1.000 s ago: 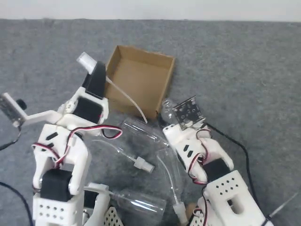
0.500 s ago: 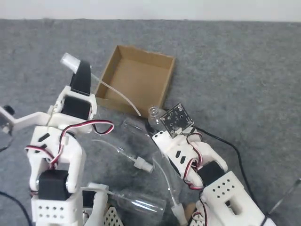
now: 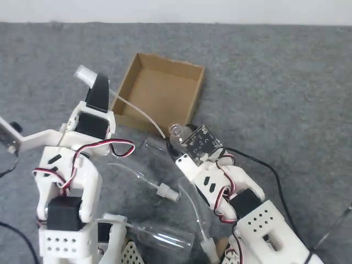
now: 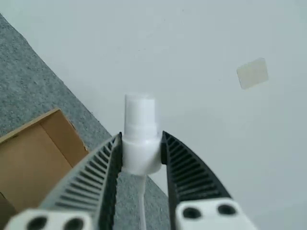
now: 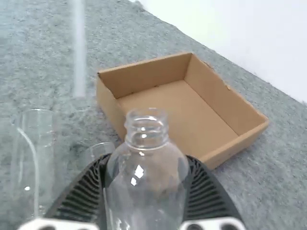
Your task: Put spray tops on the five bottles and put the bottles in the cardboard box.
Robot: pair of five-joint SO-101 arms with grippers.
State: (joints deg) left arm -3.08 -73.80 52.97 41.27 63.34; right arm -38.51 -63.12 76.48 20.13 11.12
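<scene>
A clear, uncapped bottle (image 3: 174, 133) with an open threaded neck is clamped between the fingers of the right gripper (image 5: 146, 165) near the middle of the grey carpeted table (image 3: 286, 71), just beside the near wall of the cardboard box (image 3: 196, 93). A white spray top (image 3: 83, 73) with a long, thin dip tube (image 3: 140, 113) is pinched in the left gripper (image 4: 140, 141) and held aloft off the box's left side, the tube slanted down toward the bottle's neck. Compared with half a second earlier, the bottle is seen shifted slightly toward the table's left edge, and the gap between its neck and the tube's tip is narrowed.
</scene>
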